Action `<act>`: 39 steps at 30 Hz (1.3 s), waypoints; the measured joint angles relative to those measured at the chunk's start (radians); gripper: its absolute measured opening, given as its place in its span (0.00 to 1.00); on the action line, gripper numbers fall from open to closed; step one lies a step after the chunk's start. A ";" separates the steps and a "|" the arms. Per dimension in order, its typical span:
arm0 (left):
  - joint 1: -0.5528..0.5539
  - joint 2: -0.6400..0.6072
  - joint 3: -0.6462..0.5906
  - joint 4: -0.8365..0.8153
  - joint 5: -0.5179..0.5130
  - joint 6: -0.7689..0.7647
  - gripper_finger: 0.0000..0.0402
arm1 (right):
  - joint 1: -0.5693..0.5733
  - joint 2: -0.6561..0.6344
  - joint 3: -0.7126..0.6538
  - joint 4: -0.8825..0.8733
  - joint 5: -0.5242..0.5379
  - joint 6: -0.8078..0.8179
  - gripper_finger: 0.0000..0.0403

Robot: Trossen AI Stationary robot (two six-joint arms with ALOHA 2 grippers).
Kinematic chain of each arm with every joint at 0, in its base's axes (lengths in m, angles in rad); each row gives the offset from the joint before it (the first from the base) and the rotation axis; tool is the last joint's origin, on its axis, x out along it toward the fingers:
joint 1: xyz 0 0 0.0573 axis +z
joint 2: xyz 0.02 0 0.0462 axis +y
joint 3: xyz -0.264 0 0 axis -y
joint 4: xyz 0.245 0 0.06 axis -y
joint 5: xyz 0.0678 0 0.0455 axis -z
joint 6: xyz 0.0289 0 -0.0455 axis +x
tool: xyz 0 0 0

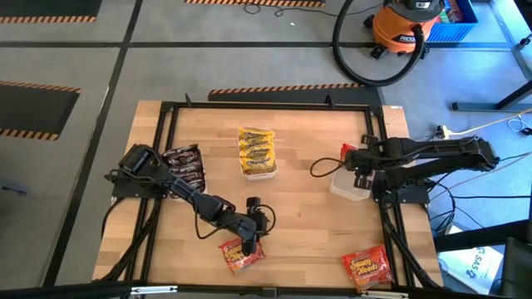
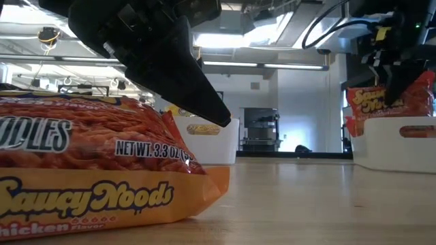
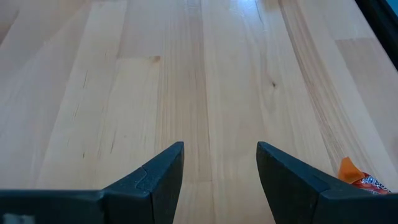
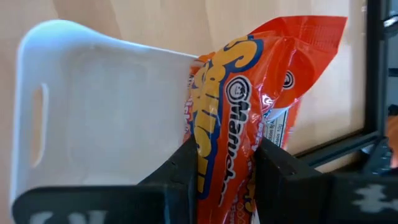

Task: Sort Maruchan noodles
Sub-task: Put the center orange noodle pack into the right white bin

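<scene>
Spanning the whole scene, the wooden table (image 1: 307,224) carries three white trays: a left tray (image 1: 184,166) of dark packets, a middle tray (image 1: 257,153) of yellow packets, and a right tray (image 4: 93,112) with a red-orange packet in it. Over that right tray hangs the right gripper (image 4: 224,168), pinched on an upright red-orange packet (image 4: 230,106), glossy and crinkled. My worry: released edge-on, the packet could catch the tray wall and tip out. The left gripper (image 3: 221,168) stands spread and empty, low over bare wood beside a front packet (image 1: 240,253); closing off-centre could push the slick wrapper away. Another red-orange packet (image 1: 366,267) lies flat at the front right.
</scene>
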 joint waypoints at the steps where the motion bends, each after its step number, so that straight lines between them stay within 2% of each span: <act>1: 0.000 0.000 0.000 0.000 0.000 0.000 0.49 | 0.000 0.000 -0.001 0.001 -0.012 0.003 0.21; 6: 0.001 0.000 0.000 0.000 0.000 0.000 0.49 | -0.021 0.000 -0.018 0.034 -0.071 0.008 0.21; 14: 0.002 0.000 0.000 0.000 0.000 0.000 0.49 | -0.145 0.029 -0.075 0.065 -0.157 0.031 0.21; 31: 0.002 0.000 0.000 0.025 0.000 0.026 0.49 | -0.168 0.172 -0.087 0.091 -0.142 0.041 0.22; 35: 0.002 0.000 0.000 0.024 0.000 0.026 0.49 | -0.168 0.192 -0.087 0.085 -0.113 0.058 0.28; 39: 0.002 0.000 0.000 0.025 0.000 0.026 0.49 | -0.168 0.194 -0.089 0.077 -0.092 0.071 0.40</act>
